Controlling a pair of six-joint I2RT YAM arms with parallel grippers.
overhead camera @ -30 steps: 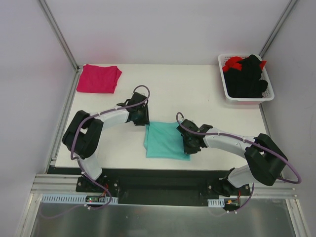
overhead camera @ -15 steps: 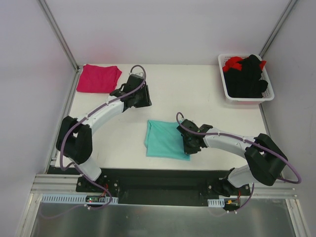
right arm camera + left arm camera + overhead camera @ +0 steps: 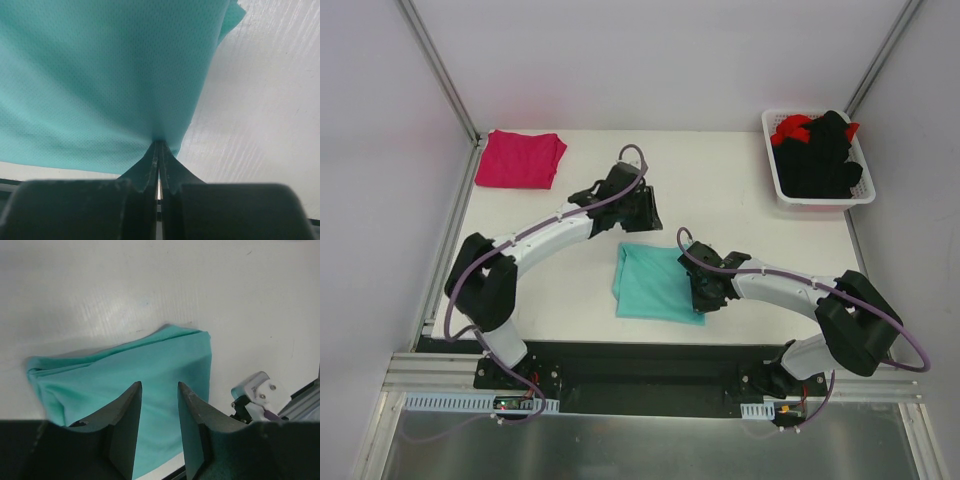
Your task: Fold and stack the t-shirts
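A white basket (image 3: 820, 203) at the surface's (image 3: 720, 170) far right corner holds black garments (image 3: 820, 160) and a red one (image 3: 790, 128). The pink t-shirt (image 3: 520, 158) lies folded at the far left corner, and the teal t-shirt (image 3: 650, 285) near the middle. The left pincer (image 3: 159, 390) hangs above the teal shirt, slightly parted and empty. The right pincer (image 3: 159, 150) is clamped on its edge.

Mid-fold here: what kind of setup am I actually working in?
Probably a lab test cell, not a home: a bare white table boxed in by plain panels on metal rails, with a laundry basket of clothes in the far right corner.
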